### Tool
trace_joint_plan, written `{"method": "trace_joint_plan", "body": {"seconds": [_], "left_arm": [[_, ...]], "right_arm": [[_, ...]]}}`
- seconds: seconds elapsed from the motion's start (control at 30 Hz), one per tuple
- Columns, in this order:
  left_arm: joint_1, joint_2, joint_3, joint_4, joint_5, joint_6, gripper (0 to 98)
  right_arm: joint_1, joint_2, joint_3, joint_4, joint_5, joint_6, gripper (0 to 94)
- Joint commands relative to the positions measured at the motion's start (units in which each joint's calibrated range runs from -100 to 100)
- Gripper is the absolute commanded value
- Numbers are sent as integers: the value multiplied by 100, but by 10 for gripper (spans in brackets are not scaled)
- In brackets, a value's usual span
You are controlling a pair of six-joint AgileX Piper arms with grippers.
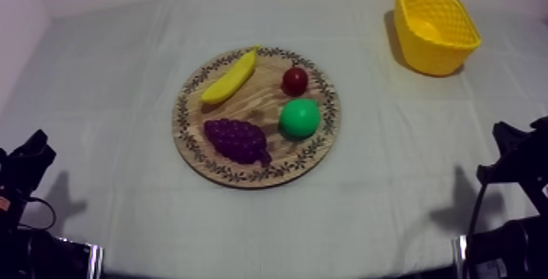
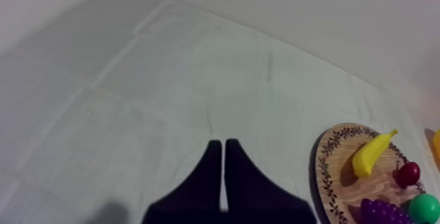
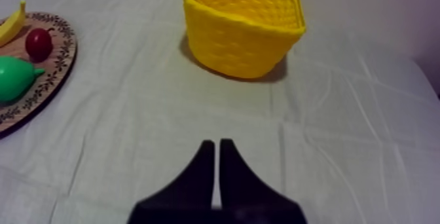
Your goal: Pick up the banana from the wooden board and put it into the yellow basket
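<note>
A yellow banana (image 1: 230,77) lies on the upper left part of the round wooden board (image 1: 318,139) in the top view, and it also shows on the board (image 2: 334,171) as the banana (image 2: 371,152) in the left wrist view. The yellow basket (image 1: 435,28) stands at the far right of the table, its basket wall (image 3: 239,43) facing the right wrist camera. My left gripper (image 2: 222,149) is shut on nothing over bare cloth, left of the board. My right gripper (image 3: 217,149) is shut on nothing, short of the basket.
On the board also lie a bunch of purple grapes (image 1: 237,139), a green pear (image 1: 299,117) and a small red fruit (image 1: 294,79). Both arms are in view, the left arm (image 1: 24,168) and the right arm (image 1: 518,156) at the table's near corners.
</note>
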Motion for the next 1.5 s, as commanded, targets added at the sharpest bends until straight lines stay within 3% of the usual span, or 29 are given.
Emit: {"method": "trace_joint_plan", "body": {"seconds": [0.0, 0.53, 0.83, 1.47], "left_arm": [[-2, -5, -1, -3, 0, -2, 1], [-2, -5, -1, -3, 0, -2, 1], [-2, -5, -1, -3, 0, 1, 1], [-2, -5, -1, -3, 0, 0, 1]], "right_arm": [[2, -4, 2, -1, 0, 0, 6], [-3, -4, 2, -1, 0, 3, 6], [-319, -20, 2, 3, -5, -11, 6], [-83, -13, 2, -1, -8, -6, 6]]}}
